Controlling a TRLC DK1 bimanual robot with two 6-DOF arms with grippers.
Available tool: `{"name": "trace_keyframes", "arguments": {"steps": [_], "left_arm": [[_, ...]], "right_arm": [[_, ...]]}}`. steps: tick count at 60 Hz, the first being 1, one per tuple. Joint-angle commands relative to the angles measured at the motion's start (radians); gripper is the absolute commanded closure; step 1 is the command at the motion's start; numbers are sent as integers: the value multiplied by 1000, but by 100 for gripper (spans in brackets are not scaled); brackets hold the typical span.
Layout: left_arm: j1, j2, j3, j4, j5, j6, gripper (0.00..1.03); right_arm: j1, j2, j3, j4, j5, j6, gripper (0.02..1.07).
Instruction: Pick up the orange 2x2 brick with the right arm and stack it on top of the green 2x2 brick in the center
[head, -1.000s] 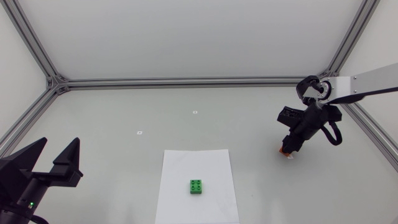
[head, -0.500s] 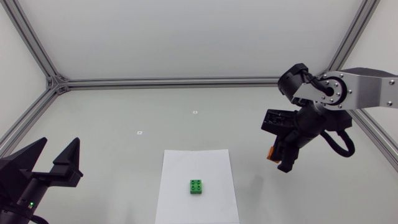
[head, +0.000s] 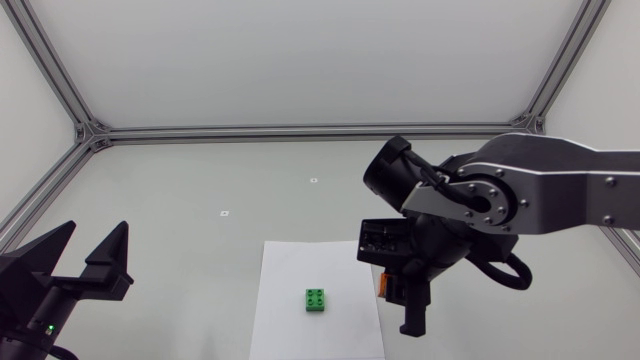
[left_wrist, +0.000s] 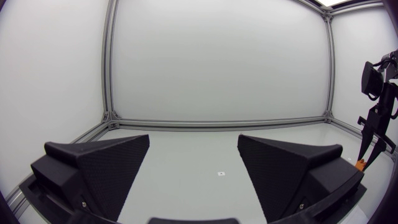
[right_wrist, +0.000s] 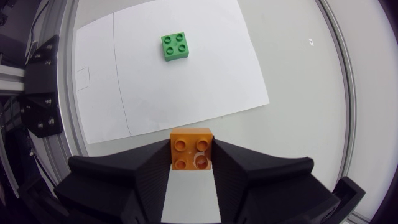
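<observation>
Ahead of the right gripper (right_wrist: 191, 155), clamped on the orange brick (right_wrist: 191, 144), bare white sheet (right_wrist: 211, 74) lies open up to the green brick (right_wrist: 173, 46). That brick's sides and top are free; the left gripper (head: 96, 230) is well apart.

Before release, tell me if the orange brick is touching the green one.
No: the orange brick sits in the right gripper, apart from the green brick.

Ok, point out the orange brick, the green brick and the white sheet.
orange brick (right_wrist: 191, 148): right wrist view, middle of its studded top face.
green brick (head: 317, 299): head view, middle of its studded top.
white sheet (head: 300, 262): head view, bare paper beside the green brick.
</observation>
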Motion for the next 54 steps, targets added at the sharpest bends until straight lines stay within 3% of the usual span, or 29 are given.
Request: {"name": "trace_keyframes", "arguments": {"steps": [1, 23, 54], "left_arm": [[5, -8, -41, -15, 4, 13, 4], [5, -8, -41, -15, 4, 13, 4], [5, -8, -41, -13, 4, 13, 4]], "right_arm": [[47, 47, 5, 14, -1, 35, 101], [179, 188, 113, 49, 0, 81, 101], [213, 295, 213, 94, -4, 49, 101]]}}
